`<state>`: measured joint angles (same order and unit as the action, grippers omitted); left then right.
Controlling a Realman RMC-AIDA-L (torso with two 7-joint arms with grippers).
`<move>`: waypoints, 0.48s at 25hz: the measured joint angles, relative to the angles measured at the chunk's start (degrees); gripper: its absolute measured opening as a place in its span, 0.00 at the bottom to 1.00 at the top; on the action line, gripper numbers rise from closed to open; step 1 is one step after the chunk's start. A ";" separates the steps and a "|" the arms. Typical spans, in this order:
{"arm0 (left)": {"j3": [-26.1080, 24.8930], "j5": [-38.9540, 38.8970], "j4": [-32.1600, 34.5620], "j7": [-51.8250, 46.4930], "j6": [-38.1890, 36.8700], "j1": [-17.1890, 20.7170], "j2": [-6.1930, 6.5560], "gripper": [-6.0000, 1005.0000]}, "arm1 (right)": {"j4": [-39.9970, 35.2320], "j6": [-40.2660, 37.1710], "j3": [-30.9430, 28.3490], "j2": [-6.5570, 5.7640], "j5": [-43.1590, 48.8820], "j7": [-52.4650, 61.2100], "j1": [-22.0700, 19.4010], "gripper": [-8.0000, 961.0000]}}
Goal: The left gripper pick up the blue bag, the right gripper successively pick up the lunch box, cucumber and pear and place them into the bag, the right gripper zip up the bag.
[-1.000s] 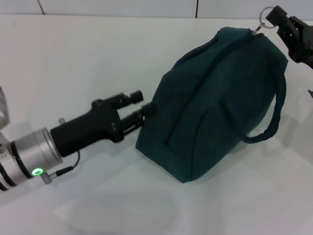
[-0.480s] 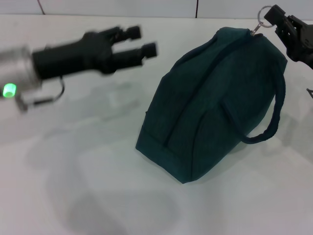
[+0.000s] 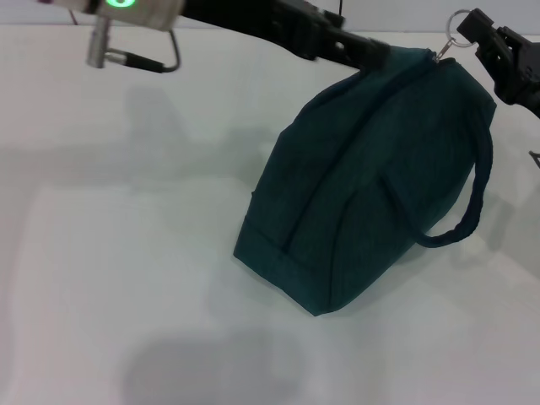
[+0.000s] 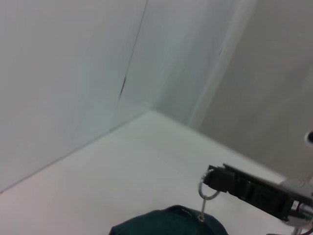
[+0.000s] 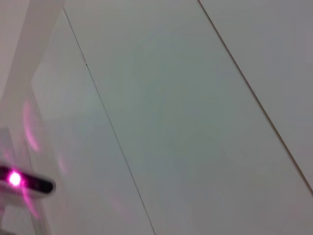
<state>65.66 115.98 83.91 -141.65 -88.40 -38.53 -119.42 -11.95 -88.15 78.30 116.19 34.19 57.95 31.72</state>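
Reaching across the far side of the white surface (image 3: 126, 253), my left gripper (image 3: 375, 52) ends at the top edge of the blue bag (image 3: 371, 169), its black tips right at the fabric near the far end; I cannot tell whether those fingers are spread or pressed together there. The silver arm with its green light ring (image 3: 118, 4) runs along the top of the head view.

My right gripper (image 3: 467, 27) sits at the bag's upper right corner, fingers pressed together on the silver zipper ring (image 3: 456, 21). The left wrist view shows the same: the ring (image 4: 208, 189) hangs from the tip of the black claw (image 4: 217, 179), with a short link dropping to the top of the bag (image 4: 168, 224).

The bag stands on the surface, leaning, closed along the top as far as I can see, one looped handle (image 3: 468, 211) hanging down its right side.

The right wrist view shows only pale wall panels and a pink light.
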 joint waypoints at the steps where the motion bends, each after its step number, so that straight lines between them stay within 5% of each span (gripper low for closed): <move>1: 1.84 1.03 1.61 -1.66 0.11 -0.28 -0.04 0.78 | 0.00 0.02 0.00 0.00 0.00 0.00 0.02 0.04; 12: 13.69 6.75 5.38 -8.55 4.90 -1.86 -0.17 0.78 | 0.00 0.05 0.01 0.00 0.00 -0.04 0.02 0.04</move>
<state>79.35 122.73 89.28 -150.21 -83.50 -40.39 -119.59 -11.95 -88.11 78.31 116.19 34.19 57.91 31.73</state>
